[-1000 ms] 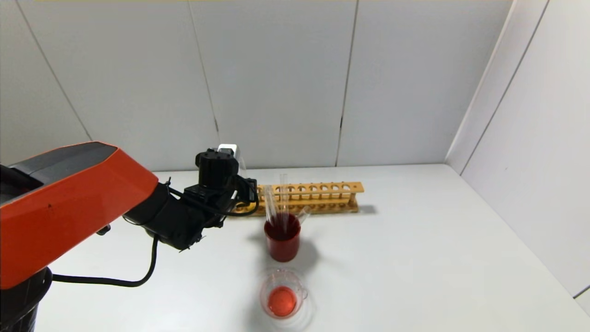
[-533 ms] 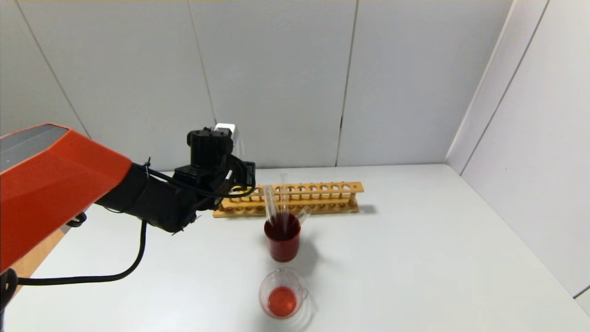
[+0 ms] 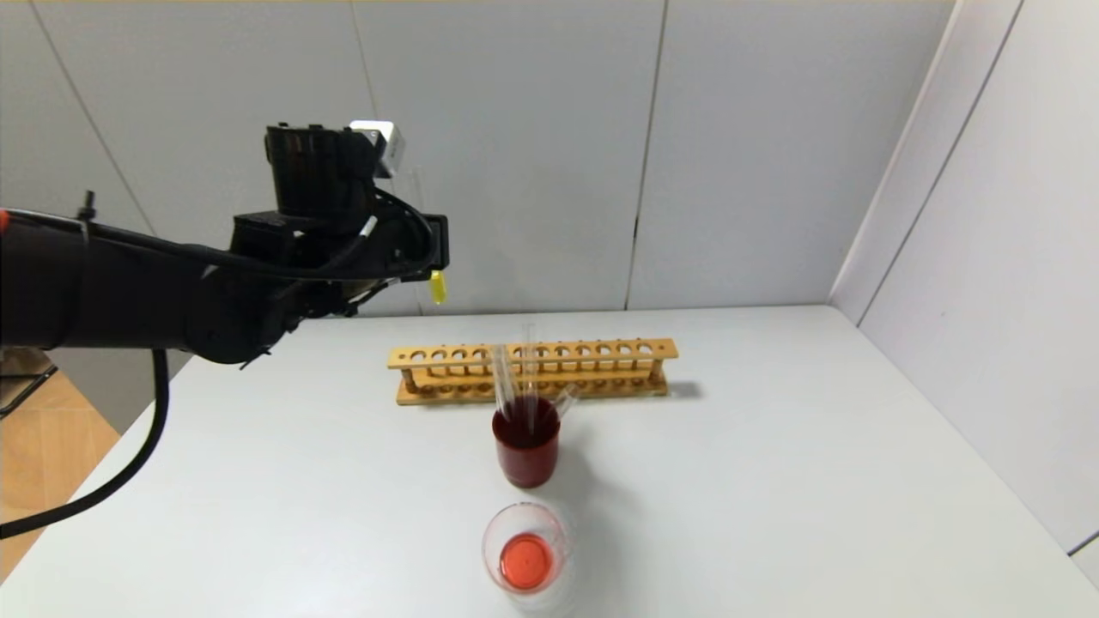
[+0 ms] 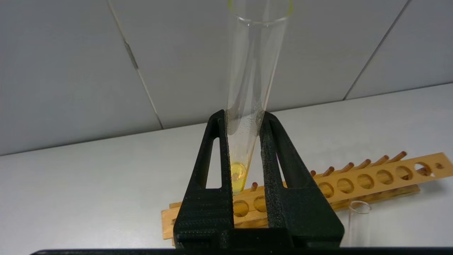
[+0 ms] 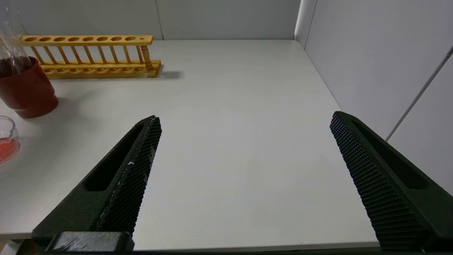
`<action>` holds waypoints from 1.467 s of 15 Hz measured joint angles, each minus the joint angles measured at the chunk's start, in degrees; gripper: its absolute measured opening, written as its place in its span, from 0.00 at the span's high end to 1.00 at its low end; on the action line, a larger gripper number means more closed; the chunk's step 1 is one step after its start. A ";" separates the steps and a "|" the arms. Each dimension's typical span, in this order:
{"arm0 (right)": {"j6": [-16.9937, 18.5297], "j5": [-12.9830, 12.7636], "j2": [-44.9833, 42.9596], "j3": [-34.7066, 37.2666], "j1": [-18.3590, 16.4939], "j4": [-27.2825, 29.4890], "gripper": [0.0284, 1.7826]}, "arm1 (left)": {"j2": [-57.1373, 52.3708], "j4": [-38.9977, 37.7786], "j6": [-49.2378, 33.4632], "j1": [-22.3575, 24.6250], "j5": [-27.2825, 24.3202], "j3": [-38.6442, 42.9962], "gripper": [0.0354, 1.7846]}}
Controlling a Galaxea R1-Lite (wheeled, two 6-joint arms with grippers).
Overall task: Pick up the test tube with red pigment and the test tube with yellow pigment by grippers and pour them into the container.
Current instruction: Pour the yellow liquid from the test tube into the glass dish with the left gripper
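Note:
My left gripper (image 3: 427, 249) hangs high above the table's far left, in front of the rack, shut on the test tube with yellow pigment (image 3: 438, 288). In the left wrist view the clear tube (image 4: 254, 53) stands between both fingers of the left gripper (image 4: 243, 116), with yellow liquid at its rounded bottom. The container (image 3: 489, 549), a clear glass beaker with orange-red liquid in it, sits near the table's front middle. The test tube with red pigment is out of view. My right gripper (image 5: 245, 117) is open over the near right part of the table, holding nothing.
A wooden tube rack (image 3: 532, 369) lies across the far middle of the table. A dark red cup (image 3: 525, 463) with several clear tubes (image 3: 506, 382) leaning in it stands between the rack and the beaker. White walls close off the back and right.
The left arm has risen, lifting the yellow tube clear of the rack. The rack's left end now shows. The cup and the beaker have stayed put.

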 joint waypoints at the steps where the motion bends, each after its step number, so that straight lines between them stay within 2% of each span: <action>1: 0.00 0.00 0.00 0.00 0.02 -0.02 0.02 | -2.23 1.79 0.17 -0.27 0.30 0.02 0.85; 3: 0.00 0.00 0.00 0.00 0.02 0.00 0.02 | -6.62 5.18 0.34 -1.15 1.91 1.27 0.85; 6: 0.00 0.00 0.00 0.00 0.00 0.00 0.02 | -13.64 9.05 0.45 -4.55 5.05 7.22 0.85; 15: 0.00 0.00 0.00 0.00 0.02 0.00 0.02 | -28.37 9.31 3.22 -18.24 16.54 28.94 0.85; 22: 0.00 0.00 0.00 0.00 -0.02 -0.02 0.02 | -30.79 9.22 3.30 -24.22 17.75 41.09 0.85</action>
